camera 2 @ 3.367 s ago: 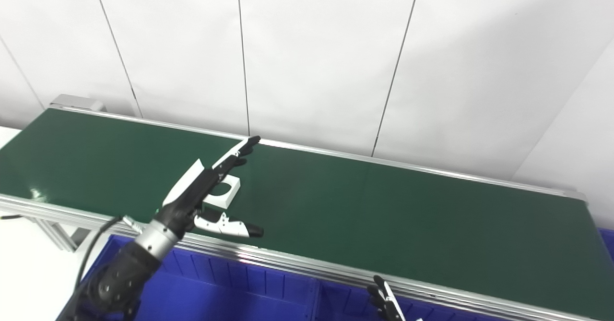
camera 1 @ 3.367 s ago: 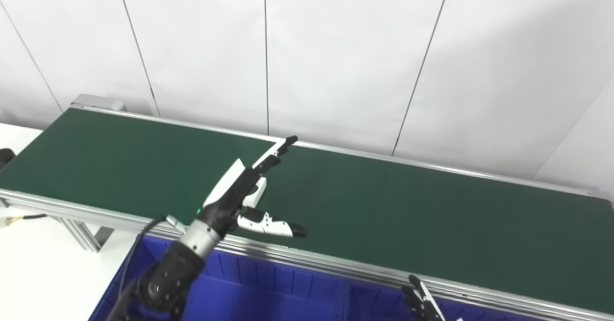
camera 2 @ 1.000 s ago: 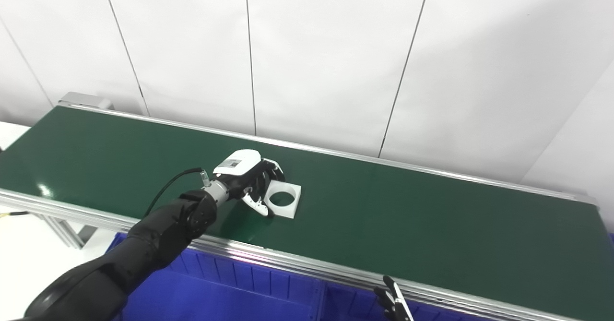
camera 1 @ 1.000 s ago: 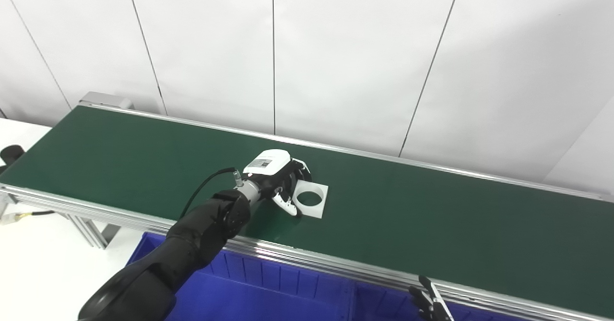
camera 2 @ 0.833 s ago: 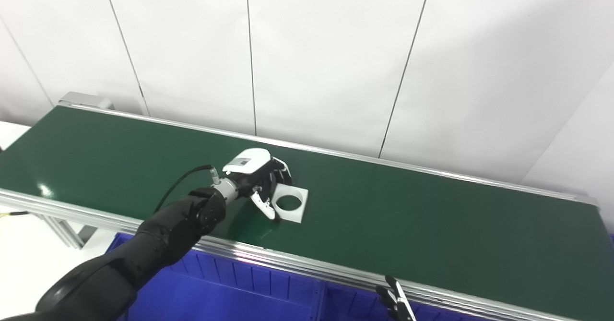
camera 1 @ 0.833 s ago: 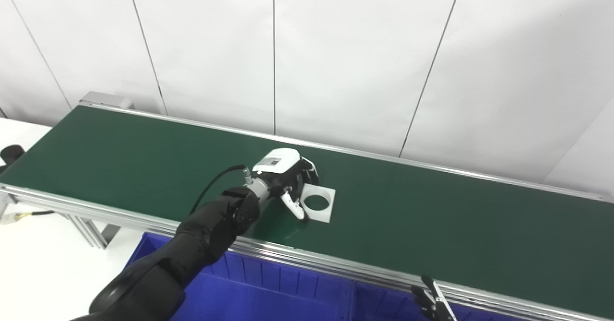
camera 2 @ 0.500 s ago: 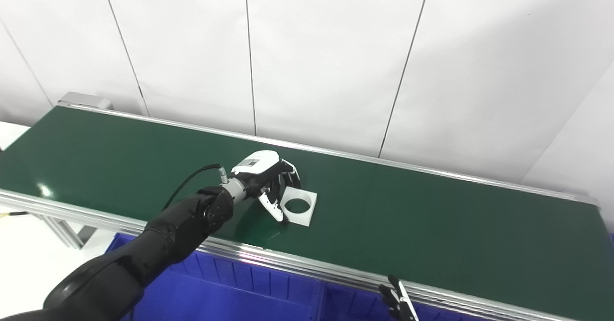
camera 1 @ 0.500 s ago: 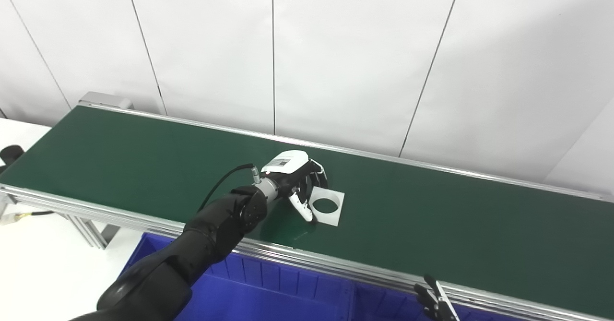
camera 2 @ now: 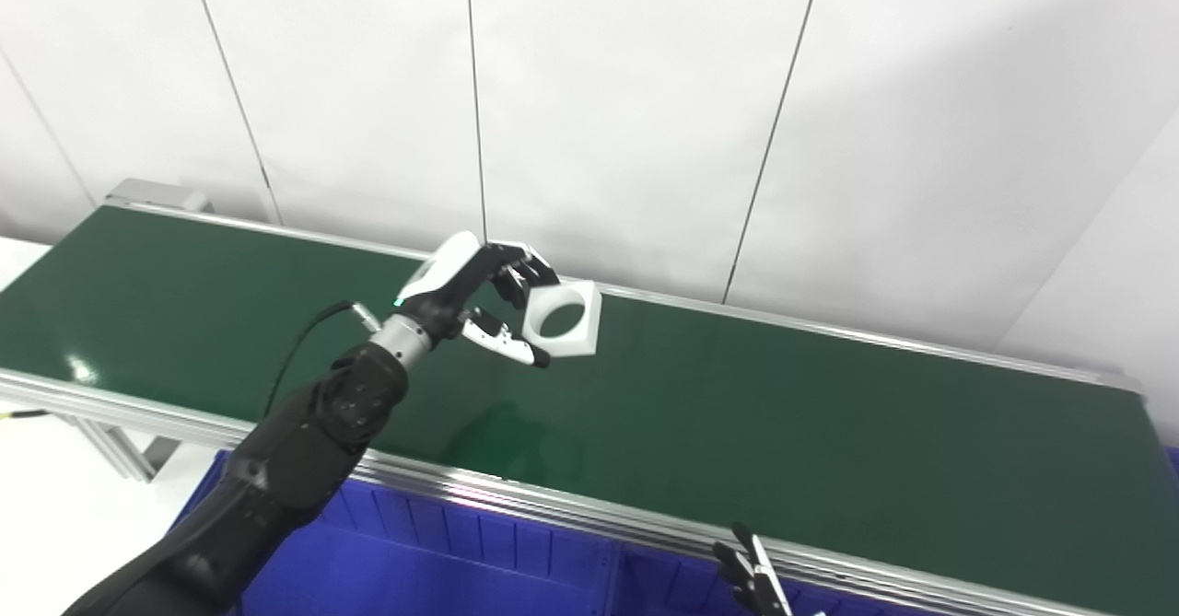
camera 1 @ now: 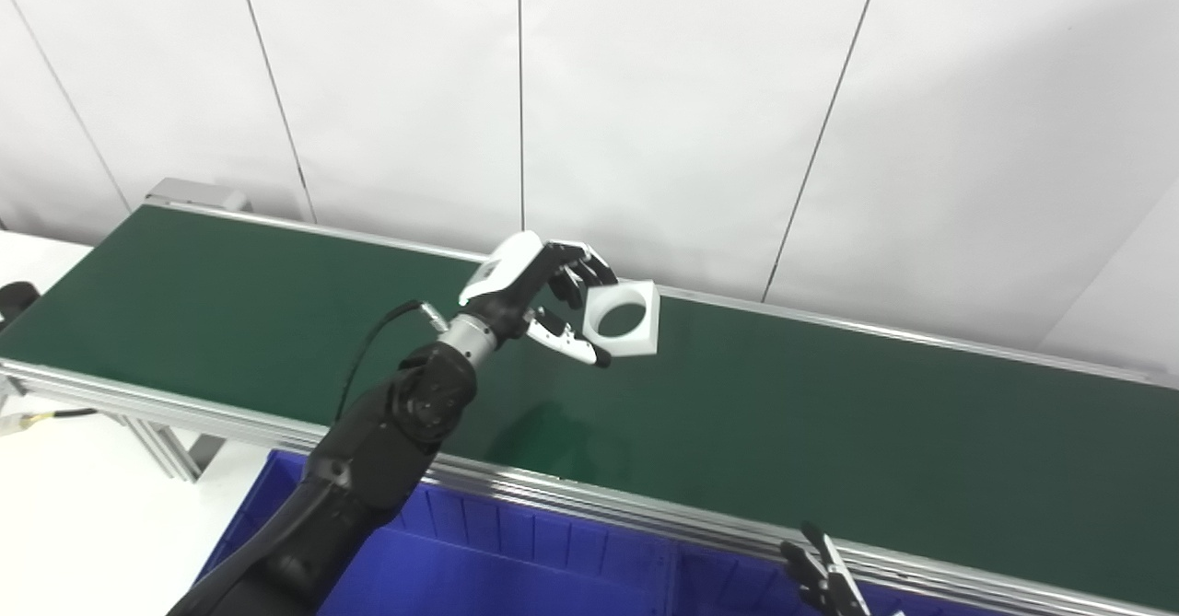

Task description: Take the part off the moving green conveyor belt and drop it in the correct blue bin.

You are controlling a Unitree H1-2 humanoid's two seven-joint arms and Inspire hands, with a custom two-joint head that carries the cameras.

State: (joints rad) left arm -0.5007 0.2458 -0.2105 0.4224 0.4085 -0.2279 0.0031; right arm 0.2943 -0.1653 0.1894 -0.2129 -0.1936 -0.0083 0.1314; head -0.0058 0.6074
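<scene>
My left hand (camera 1: 543, 296) is shut on a white square part with a round hole (camera 1: 624, 320) and holds it in the air above the middle of the green conveyor belt (camera 1: 829, 413). The part is tilted, its hole facing me; it also shows in the right eye view (camera 2: 563, 320). The fingers pinch its left edge. Only the fingertips of my right hand (camera 1: 824, 584) show at the bottom edge, spread apart and holding nothing, over the blue bin (camera 1: 516, 561).
The blue bin (camera 2: 442, 552) runs along the belt's near side, with a divider wall (camera 1: 672, 575) splitting it into compartments. An aluminium rail (camera 1: 645, 510) edges the belt. White wall panels stand behind. A white table (camera 1: 64, 505) is at the left.
My left hand has closed on the part and lifted it off the belt, up and slightly toward the far rail. The right hand has stayed in place.
</scene>
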